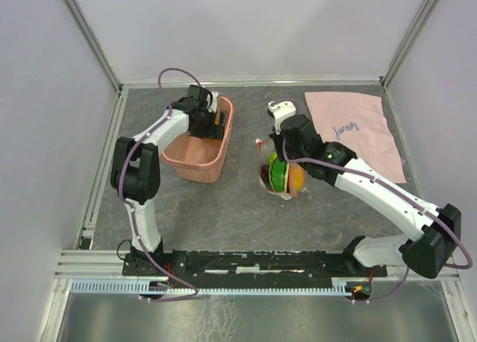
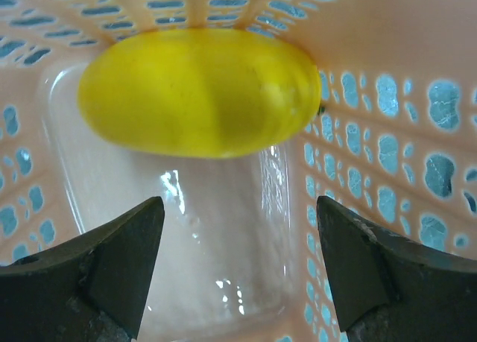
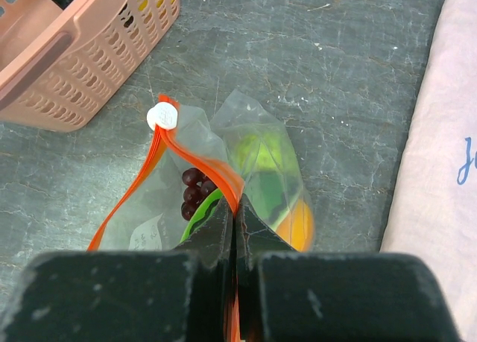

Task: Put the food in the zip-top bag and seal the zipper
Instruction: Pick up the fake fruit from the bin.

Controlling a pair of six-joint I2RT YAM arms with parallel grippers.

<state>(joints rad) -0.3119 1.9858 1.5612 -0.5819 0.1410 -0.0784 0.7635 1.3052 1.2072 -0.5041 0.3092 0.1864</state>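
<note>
The clear zip-top bag (image 1: 282, 174) lies mid-table; in the right wrist view (image 3: 253, 163) it holds the dark purple grapes (image 3: 194, 191), a green piece (image 3: 261, 159) and an orange fruit (image 3: 298, 226). Its mouth stands open, with the red-orange zipper (image 3: 197, 159) and a white slider (image 3: 162, 117). My right gripper (image 3: 235, 211) is shut on the zipper strip at the bag's rim. My left gripper (image 2: 238, 230) is open inside the pink basket (image 2: 387, 96), just short of a yellow fruit (image 2: 201, 92) lying on the basket floor.
The pink slotted basket (image 1: 201, 144) stands left of the bag, also in the right wrist view (image 3: 82, 51). A pink cloth with script writing (image 1: 358, 130) lies at the back right. Metal frame rails border the grey table.
</note>
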